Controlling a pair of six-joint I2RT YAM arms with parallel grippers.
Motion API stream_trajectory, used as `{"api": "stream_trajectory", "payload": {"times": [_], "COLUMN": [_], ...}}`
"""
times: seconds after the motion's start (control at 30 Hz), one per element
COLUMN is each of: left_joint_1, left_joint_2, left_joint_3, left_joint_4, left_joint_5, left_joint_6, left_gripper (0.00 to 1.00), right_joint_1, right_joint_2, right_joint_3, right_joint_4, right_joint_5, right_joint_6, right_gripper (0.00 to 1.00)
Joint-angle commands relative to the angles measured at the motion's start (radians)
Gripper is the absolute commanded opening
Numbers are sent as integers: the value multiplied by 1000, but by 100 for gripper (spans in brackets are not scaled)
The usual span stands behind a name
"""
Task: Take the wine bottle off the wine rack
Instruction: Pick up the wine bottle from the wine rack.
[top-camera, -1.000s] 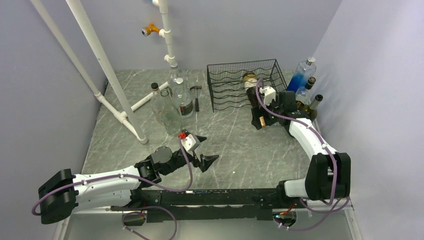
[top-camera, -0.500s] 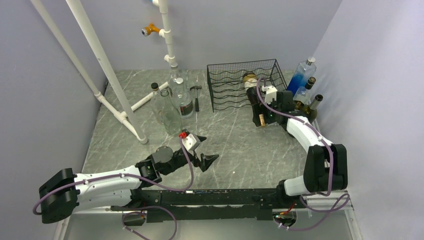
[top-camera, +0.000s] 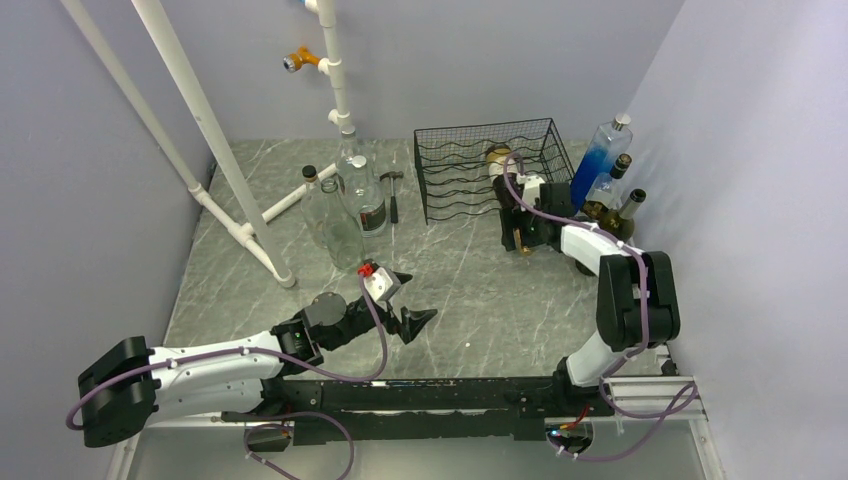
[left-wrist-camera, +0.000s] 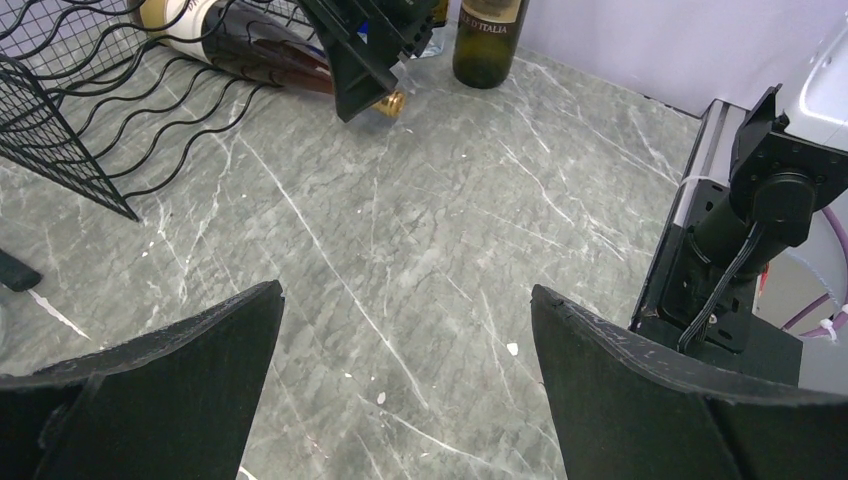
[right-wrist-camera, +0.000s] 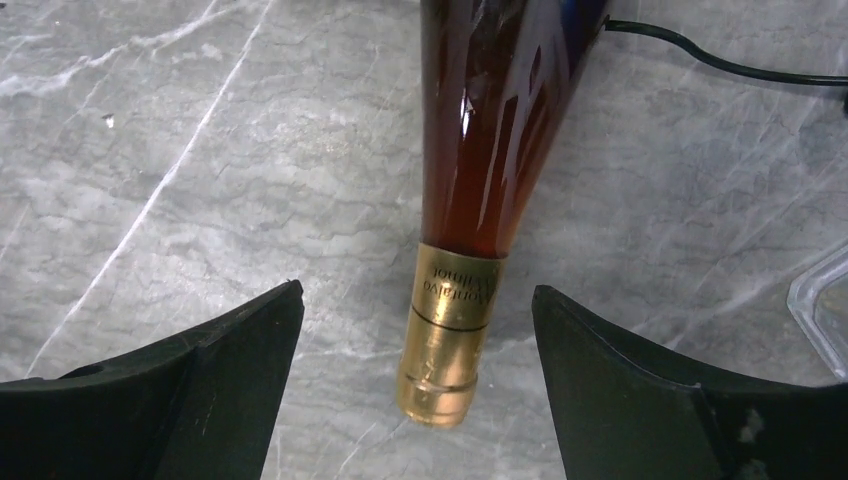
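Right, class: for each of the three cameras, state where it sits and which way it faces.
Top: above and behind the bases, looking down on the table; left arm and right arm show.
Left wrist: on the left arm, facing across toward the rack; open left gripper shows.
Right wrist: on the right arm, facing down at the bottle neck; right gripper straddles it.
Shared: both wrist views show the bottle's gold cap.

In the right wrist view the wine bottle (right-wrist-camera: 487, 150) ran off the top edge, only its neck and gold cap (right-wrist-camera: 440, 350) showing, the cap's print upside down. From above, the right gripper (top-camera: 521, 232) hid part of that neck. The left wrist view cropped the wine rack (left-wrist-camera: 90, 130) and a standing green bottle (left-wrist-camera: 488, 40).
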Motion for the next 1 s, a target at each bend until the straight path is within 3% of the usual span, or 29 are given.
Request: {"api": "stream_trajectory", "payload": {"times": [0.0, 0.33, 0.5, 0.97], "left_joint_1": [7, 8, 10, 13], "left_joint_2": [-11, -1, -2, 13], "left_joint_3": [-9, -5, -7, -4], "left_joint_4": [39, 39, 41, 51], "left_joint_5": [-15, -13, -16, -9], "left_joint_6": [-16, -15, -14, -12], "left_gripper": [99, 99, 100, 99], "right_joint_1": [2, 3, 0, -10], "right_joint_2": [28, 109, 138, 180], "right_joint_3": [36, 50, 54, 44], "right_joint_4": [97, 202, 224, 262], "right_joint_5": [28, 15, 10, 36], "right_joint_6": [13, 41, 55, 75], "right_gripper": [86, 75, 64, 54]}}
